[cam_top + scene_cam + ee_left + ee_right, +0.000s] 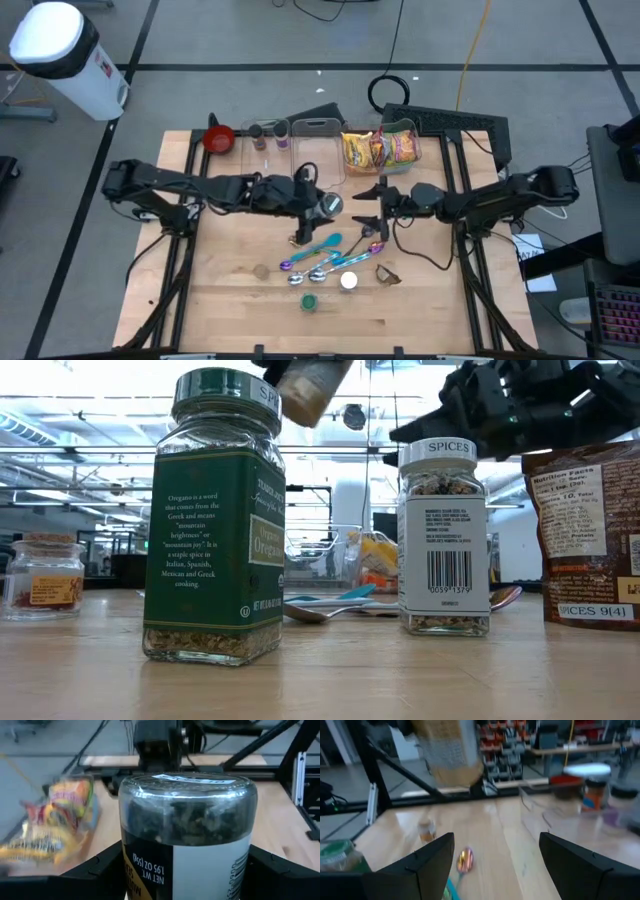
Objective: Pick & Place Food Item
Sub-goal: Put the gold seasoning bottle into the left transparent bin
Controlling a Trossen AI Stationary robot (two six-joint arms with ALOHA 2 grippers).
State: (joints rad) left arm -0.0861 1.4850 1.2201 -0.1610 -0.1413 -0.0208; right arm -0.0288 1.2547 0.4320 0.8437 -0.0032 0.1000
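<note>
High view: the left gripper [318, 203] sits near the middle of the table [230, 300], its jaws closed on a spice jar [331, 204]. The right gripper [372, 203] is at its 3 o'clock, just apart, jaws spread wide and holding nothing. Snack bags [380, 148] lie in a clear bin [400, 128] at 12 o'clock. Spoons [318, 255] lie at 6 o'clock of the grippers.

Low view: an oregano jar [213, 520] stands in front, a second jar marked SPICES [445, 540] at its 3 o'clock, well apart.

Left wrist view: the held jar [187, 837] fills the space between both fingers [95, 870].

Right wrist view: the fingers [427, 865] stand wide apart over bare wood, a spoon [464, 860] lying between them.
</note>
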